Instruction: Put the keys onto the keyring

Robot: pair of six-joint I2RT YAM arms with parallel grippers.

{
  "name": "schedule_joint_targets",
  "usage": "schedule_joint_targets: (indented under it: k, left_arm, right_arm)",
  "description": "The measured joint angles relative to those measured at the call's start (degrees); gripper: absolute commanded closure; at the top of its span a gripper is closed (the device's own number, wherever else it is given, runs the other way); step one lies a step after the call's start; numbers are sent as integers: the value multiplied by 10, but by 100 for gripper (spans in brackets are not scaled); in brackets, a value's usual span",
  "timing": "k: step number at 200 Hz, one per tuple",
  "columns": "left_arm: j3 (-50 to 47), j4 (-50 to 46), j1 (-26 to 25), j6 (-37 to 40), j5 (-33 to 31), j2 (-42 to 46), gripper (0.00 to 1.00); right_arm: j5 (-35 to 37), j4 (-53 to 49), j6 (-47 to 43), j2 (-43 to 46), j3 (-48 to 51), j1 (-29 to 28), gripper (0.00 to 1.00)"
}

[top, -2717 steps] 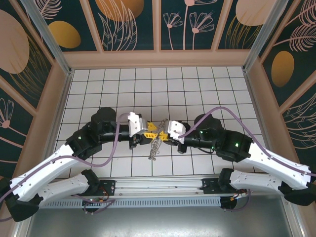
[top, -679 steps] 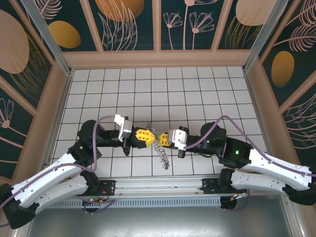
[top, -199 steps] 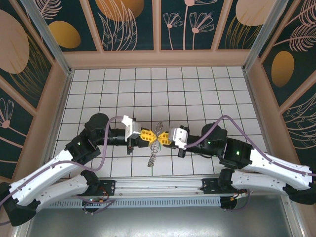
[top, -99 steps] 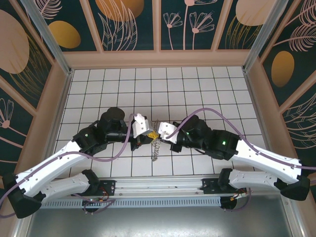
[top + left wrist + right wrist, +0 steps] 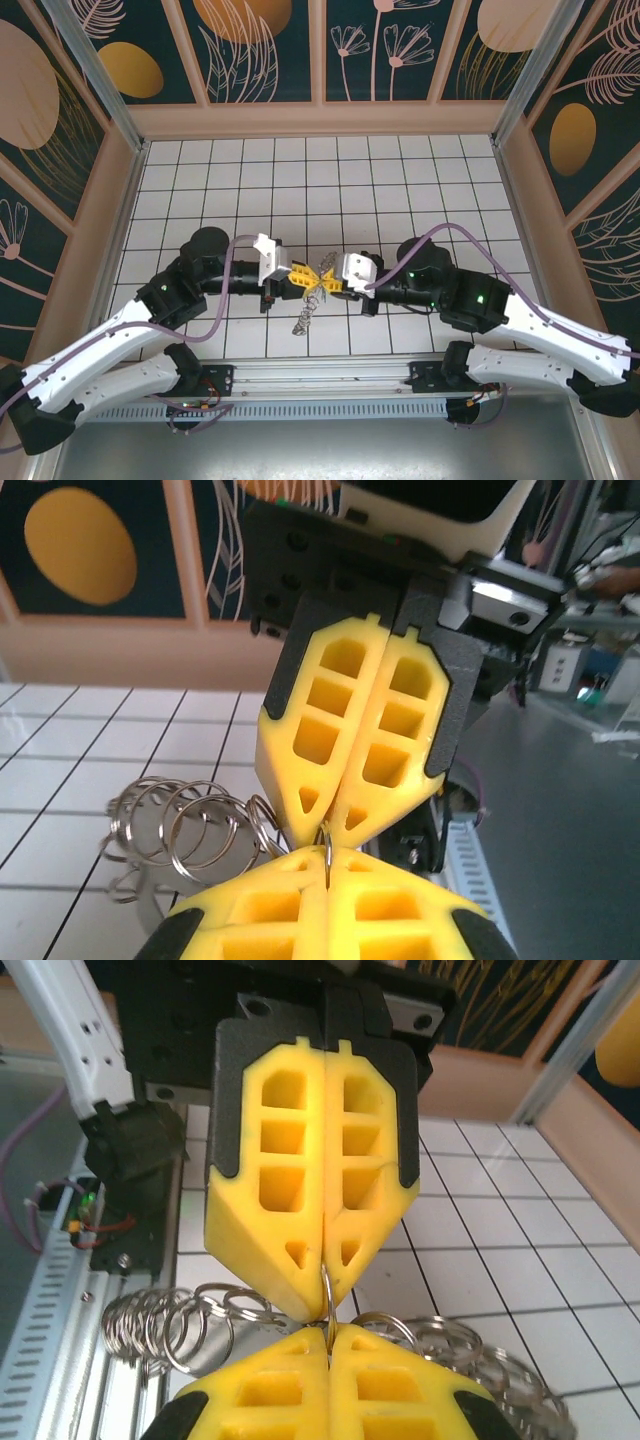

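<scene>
Left hand (image 5: 307, 281) and right hand (image 5: 327, 281) are level again, both clenched on the keyring (image 5: 327, 1290), chain (image 5: 306, 315) hanging toward 7 o'clock; threading apparently pending.

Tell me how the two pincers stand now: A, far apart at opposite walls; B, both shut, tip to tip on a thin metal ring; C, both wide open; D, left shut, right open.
B: the left pincer and right pincer meet closed, a thin metal ring nipped between their tips.

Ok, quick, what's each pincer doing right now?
Left pincer: closed on the ring chain.
Right pincer: closed on the same chain.
</scene>
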State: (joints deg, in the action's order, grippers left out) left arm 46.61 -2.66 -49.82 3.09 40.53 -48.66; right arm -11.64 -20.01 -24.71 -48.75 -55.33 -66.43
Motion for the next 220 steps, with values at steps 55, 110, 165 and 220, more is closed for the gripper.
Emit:
schedule_joint_targets:
  k: [55,110,165,220]
  left_arm:
    - [-47,129,0,-78,42,19,100]
    - [-34,114,0,-69,30,8,100]
    - [65,-80,2,38,-43,-37,100]
    - [93,-187,2,90,-88,-78,89]
  right_arm:
    - [-40,49,9,16,18,0,100]
    - [-11,56,10,27,26,0,100]
    - [65,-4,4,-21,-15,0,100]
    - [106,-66,-16,-78,-36,-1,100]
